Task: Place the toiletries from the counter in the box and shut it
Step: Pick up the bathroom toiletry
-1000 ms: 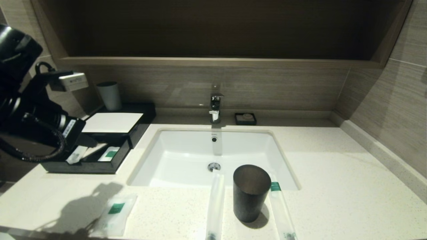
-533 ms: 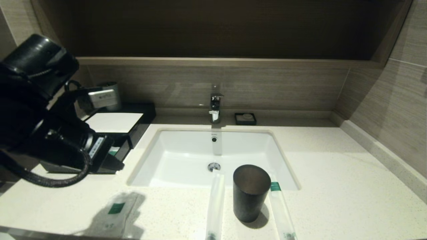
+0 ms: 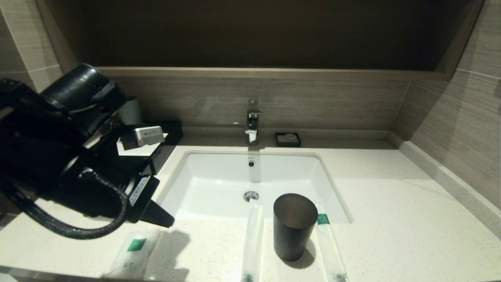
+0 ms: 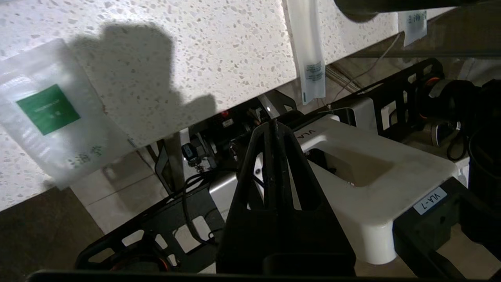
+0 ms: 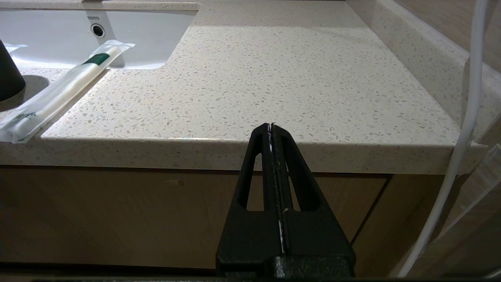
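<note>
Left gripper (image 3: 166, 220): closed, empty, above worktop (image 3: 391, 219) front-left, near flat sachet (image 3: 133, 254).
Right gripper (image 5: 272, 127): closed, empty, parked below worktop edge.
Long sachets (image 3: 252, 239): flank cup (image 3: 294, 226).
Box (image 3: 164, 143): back-left, mostly hidden.

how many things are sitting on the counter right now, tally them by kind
long narrow sachets: 2
flat rectangular sachet: 1
dark cylindrical cup: 1
grey cup at the back: 1
black box: 1
soap dish: 1
total: 7
</note>
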